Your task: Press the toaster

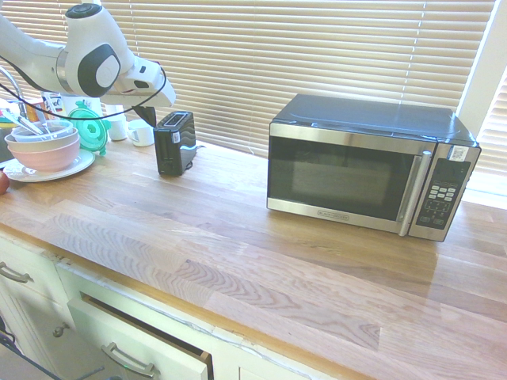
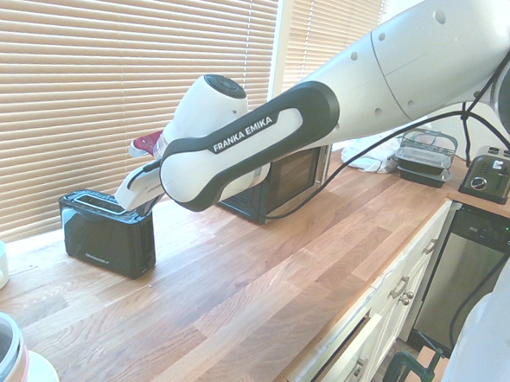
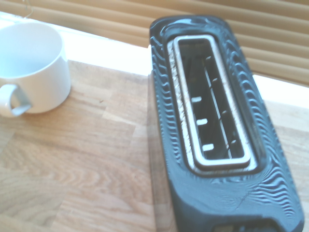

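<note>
Countertop, catalogued left to right for you in the first exterior view:

- Pink round bowl (image 1: pixel 45 158), with lighter bowls stacked in it, on a white round plate (image 1: pixel 81 163). No part in your task.
- Teal round plastic item (image 1: pixel 89 131), propped upright behind the plate.
- White handled mug (image 1: pixel 142 133), just beside the toaster.
- Black 2-finger gripper (image 1: pixel 146 117), at the upper end of the toaster. Your pincer is fully closed, with nothing visible in its hold; you cannot tell whether it touches the casing.
- Narrow black toaster with silvery slot trim (image 1: pixel 169 150), upright on the wooden counter, between mug and microwave. The wrist view shows 1 long slot (image 3: pixel 215 101), no bread visible.
- Black-and-steel microwave (image 1: pixel 341 178), well apart.

Progress: your approach looks done and the pincer ready. The press itself seems left to do; no lowered lever shows to confirm it.
</note>
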Robot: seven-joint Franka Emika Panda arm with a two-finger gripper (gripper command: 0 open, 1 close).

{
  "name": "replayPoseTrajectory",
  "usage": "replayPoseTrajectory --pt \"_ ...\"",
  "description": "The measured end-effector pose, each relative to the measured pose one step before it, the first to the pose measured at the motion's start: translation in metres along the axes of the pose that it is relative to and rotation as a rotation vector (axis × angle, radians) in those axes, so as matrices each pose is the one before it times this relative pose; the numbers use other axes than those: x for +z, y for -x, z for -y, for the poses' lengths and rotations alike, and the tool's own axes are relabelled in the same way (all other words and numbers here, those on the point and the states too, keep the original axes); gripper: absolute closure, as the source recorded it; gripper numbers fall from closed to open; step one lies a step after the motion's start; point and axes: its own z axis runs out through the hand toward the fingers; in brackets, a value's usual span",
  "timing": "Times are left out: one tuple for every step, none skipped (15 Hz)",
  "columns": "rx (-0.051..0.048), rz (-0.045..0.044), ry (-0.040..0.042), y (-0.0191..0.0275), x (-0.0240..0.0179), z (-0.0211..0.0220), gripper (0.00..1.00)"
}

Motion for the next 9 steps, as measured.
replayPoseTrajectory --pt "0.00224 -0.00263 -0.00069 -0.0028 0.00061 0.00031 1.0" --pt "0.00215 -0.00137 -0.00036 -0.00246 0.00131 0.00036 1.0" --pt "0.00212 0.0005 0.00115 -0.00166 0.0021 -0.00025 1.0" --pt "0.00313 0.00091 0.0026 -0.00148 0.00274 -0.0014 1.0" --pt "0.00324 0.00049 0.00253 -0.00119 0.00244 -0.00177 1.0" --pt "0.00447 -0.00016 0.00291 -0.00191 0.00216 -0.00224 1.0" --pt "0.0018 0.0001 0.00172 -0.00175 0.0018 -0.00145 1.0" --pt "-0.00204 0.00093 0.00074 -0.00103 0.00153 -0.00045 1.0" --pt "-0.00159 0.00299 0.00046 0.0 0.00172 -0.00055 1.0"
